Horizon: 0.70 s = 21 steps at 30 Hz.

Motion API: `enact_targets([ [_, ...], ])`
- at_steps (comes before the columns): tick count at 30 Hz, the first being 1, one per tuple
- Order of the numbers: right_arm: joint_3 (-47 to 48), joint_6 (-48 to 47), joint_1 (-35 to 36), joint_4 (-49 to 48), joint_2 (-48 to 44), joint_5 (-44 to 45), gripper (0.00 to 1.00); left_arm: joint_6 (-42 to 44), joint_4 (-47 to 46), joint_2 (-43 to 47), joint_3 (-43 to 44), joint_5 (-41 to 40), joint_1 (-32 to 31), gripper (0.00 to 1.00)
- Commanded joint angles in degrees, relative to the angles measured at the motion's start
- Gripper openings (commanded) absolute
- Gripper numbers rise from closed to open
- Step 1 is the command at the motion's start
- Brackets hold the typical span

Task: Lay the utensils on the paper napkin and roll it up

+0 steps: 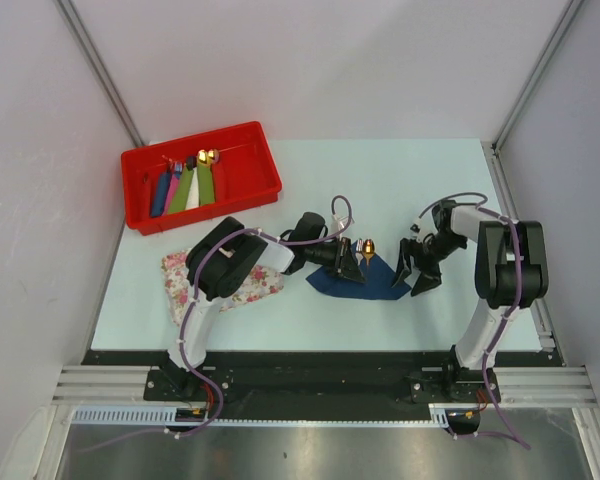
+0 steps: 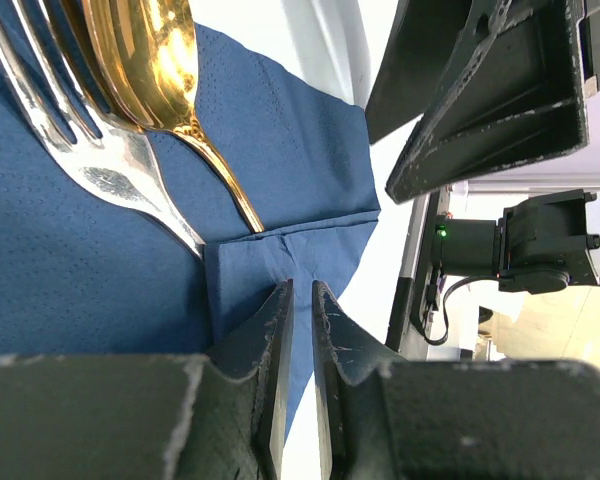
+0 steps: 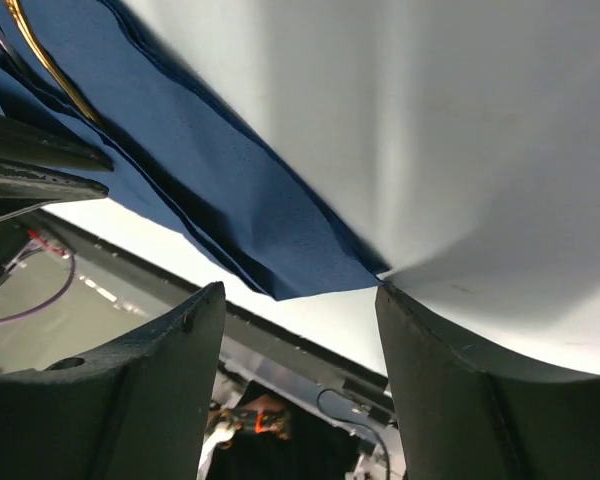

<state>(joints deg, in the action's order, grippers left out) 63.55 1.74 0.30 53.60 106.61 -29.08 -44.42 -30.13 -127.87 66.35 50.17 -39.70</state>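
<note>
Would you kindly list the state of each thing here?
paper napkin: spread flat, one edge folded over the utensil handles
fork: lying on the napkin, handle under the fold
spoon: bowl overlapping the fork's tines, handle under the fold
left end effector: nearly shut over the fold, grip unclear
right end effector: open, at the napkin corner

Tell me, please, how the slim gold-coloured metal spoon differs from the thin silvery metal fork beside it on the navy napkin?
The slim gold-coloured metal spoon ends in a smooth rounded bowl; the thin silvery metal fork ends in separate tines. The spoon's neck is a thin stem, while the fork's is broader and flatter. Both lie side by side on the dark navy paper napkin, heads the same way, handles running under its folded flap.
</note>
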Motion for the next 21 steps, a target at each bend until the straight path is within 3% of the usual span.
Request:
enact_targets([
  [1, -0.71, -0.07, 0.50, -3.41, 4.31, -1.58, 0.67, 2.41, 1.21, -0.01, 0.45, -2.10, 0.77, 0.19],
  [11, -0.53, 3.10, 0.06, -10.62, -0.17, -19.24, 0.63, 2.41, 1.04, -0.01, 0.54, -1.92, 0.77, 0.19],
  [16, -0.80, 3.62, 0.15, -10.80, -0.35, -19.96, 0.61, 2.24, 0.78, -0.27, 0.80, -1.83, 0.77, 0.19],
  [21, -1.41, 4.24, 0.06, -11.33, -0.17, -24.35, 0.39, 2.06, 0.51, -0.18, 0.71, -1.75, 0.86, 0.19],
])
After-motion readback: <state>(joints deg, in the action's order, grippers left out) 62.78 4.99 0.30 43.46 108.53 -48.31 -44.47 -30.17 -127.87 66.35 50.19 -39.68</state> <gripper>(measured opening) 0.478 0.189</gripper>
